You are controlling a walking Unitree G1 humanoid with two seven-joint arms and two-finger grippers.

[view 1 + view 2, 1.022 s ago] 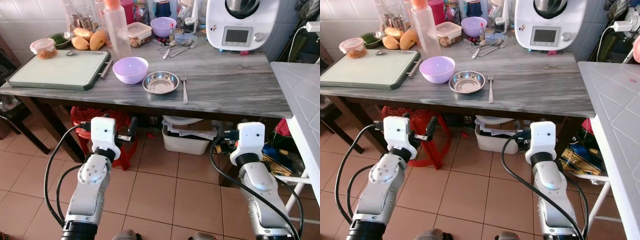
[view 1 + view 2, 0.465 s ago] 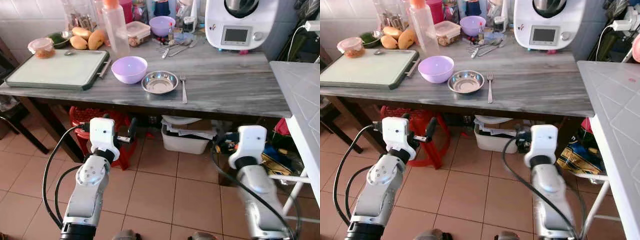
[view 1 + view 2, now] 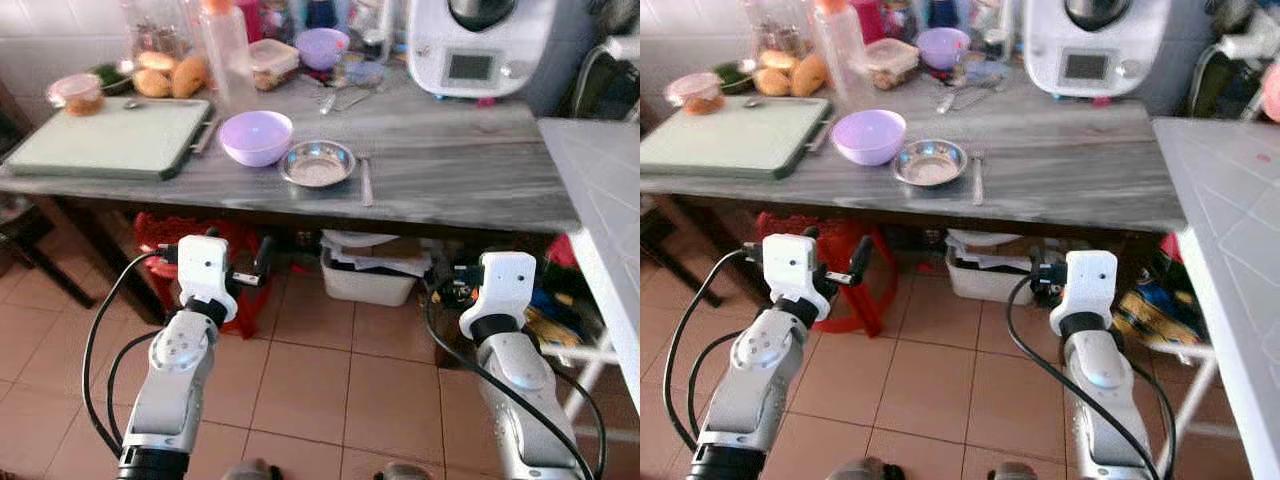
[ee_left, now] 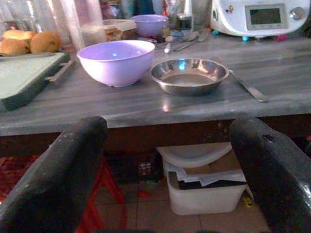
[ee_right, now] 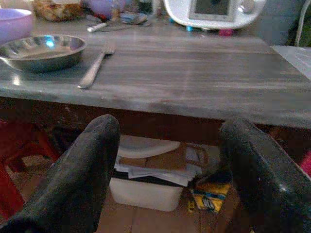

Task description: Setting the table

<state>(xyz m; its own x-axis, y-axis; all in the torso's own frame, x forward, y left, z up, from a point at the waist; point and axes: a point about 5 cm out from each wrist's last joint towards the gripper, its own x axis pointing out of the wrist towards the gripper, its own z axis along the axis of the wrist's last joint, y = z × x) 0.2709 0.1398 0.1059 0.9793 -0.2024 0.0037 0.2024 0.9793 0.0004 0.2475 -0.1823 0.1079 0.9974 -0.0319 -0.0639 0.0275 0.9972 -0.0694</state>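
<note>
Nothing on the bench (image 3: 450, 180) has moved; only my view shifted. Both my left gripper (image 4: 160, 160) and right gripper (image 5: 165, 160) gape wide, empty; I should back away from the table.

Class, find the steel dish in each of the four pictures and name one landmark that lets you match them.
Left eye view: steel dish at the table's front middle.
Right eye view: dish, same spot, beside the purple bowl.
Left wrist view: dish between bowl and fork.
Right wrist view: dish, fork beside it.
Shared landmark: the fork.
</note>
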